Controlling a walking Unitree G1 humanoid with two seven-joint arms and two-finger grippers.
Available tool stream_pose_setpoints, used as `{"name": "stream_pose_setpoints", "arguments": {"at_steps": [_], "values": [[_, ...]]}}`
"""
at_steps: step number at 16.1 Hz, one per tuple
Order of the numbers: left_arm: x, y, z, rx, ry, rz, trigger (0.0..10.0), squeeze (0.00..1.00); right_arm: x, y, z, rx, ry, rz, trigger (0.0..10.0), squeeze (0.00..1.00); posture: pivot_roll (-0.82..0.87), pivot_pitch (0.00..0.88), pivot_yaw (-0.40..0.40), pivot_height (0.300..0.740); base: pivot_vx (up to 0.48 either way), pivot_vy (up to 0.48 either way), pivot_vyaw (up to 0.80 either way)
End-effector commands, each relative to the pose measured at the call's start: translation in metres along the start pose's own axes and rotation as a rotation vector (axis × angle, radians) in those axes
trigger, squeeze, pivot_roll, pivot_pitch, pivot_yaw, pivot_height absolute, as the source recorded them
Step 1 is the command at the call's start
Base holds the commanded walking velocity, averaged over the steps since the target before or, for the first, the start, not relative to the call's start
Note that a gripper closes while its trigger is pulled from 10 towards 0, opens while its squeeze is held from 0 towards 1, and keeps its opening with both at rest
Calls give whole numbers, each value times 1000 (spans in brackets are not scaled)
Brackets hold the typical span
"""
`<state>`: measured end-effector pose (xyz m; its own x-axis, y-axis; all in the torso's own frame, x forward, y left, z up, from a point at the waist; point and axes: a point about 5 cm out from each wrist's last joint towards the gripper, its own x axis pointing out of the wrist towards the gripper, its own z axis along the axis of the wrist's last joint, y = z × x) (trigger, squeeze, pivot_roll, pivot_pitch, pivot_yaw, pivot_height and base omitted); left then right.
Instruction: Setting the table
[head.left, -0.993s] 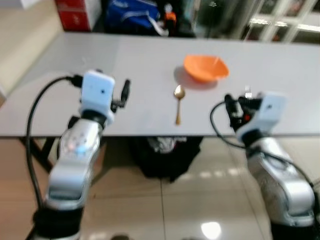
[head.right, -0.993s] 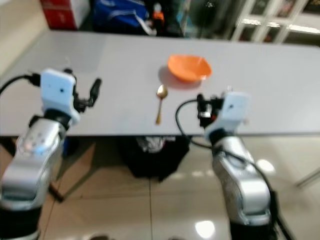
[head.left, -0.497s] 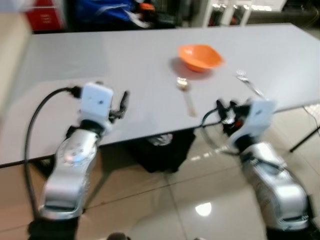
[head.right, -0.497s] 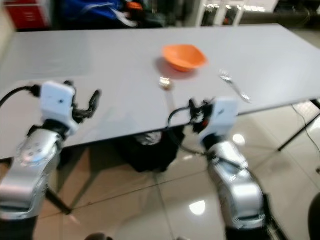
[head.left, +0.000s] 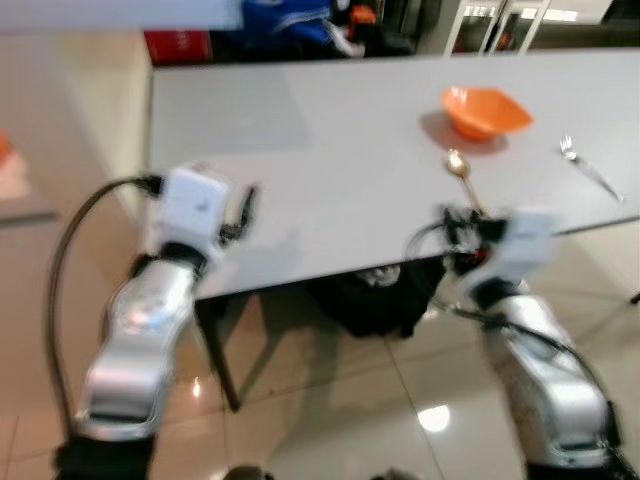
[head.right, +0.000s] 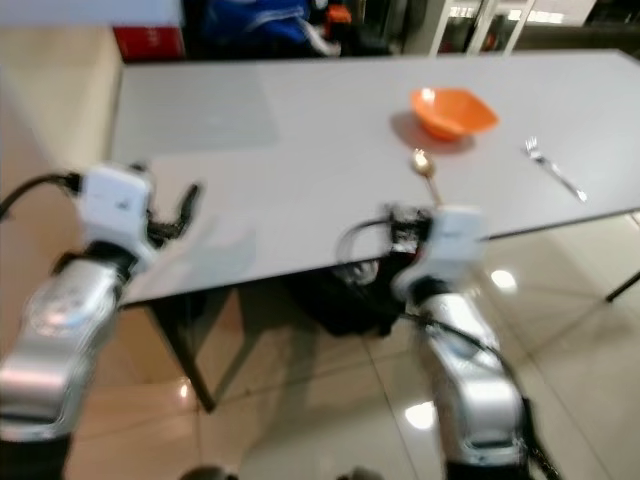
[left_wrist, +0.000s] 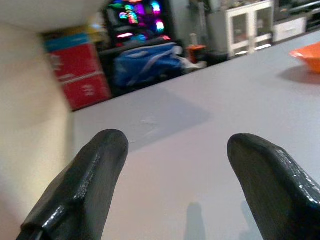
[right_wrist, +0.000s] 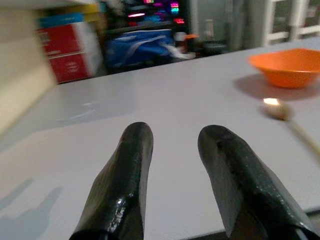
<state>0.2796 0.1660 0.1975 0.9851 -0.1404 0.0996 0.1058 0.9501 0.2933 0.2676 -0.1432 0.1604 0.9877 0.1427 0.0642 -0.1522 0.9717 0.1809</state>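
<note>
One orange bowl (head.left: 486, 111), gold spoon (head.left: 461, 175)

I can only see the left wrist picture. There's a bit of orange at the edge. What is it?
Observer: A round orange plastic bowl on the long grey table.
Operator: Is there anything to eat with?
Observer: Yes, a gold metal spoon lies just in front of the bowl.
Operator: Only a spoon?
Observer: No, a silver metal fork lies further along, on the robot's right.
Operator: Is the other hand holding something?
Observer: No, the right gripper is open, holding nothing.
</note>
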Motion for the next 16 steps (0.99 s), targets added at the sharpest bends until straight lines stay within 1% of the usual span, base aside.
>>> {"name": "stream_pose_setpoints", "arguments": {"at_steps": [1,8,13,16], "values": [[0,-7,3,-7,-12,-34,10000,0,-1,-6,6,-14,-25,-2,10000,0,47,56,-43,740,0,480,0],[-2,-9,3,-2,-13,-53,10000,0,-1,4,5,-36,-25,79,10000,0,54,55,-47,740,0,480,0],[-3,-9,3,0,-17,-53,10000,0,0,10,4,-31,-21,125,10000,0,60,45,-56,740,0,480,0],[-3,-8,3,-6,-23,-46,10000,0,0,11,5,-28,-20,134,10000,0,61,39,-58,740,0,480,0]]}}
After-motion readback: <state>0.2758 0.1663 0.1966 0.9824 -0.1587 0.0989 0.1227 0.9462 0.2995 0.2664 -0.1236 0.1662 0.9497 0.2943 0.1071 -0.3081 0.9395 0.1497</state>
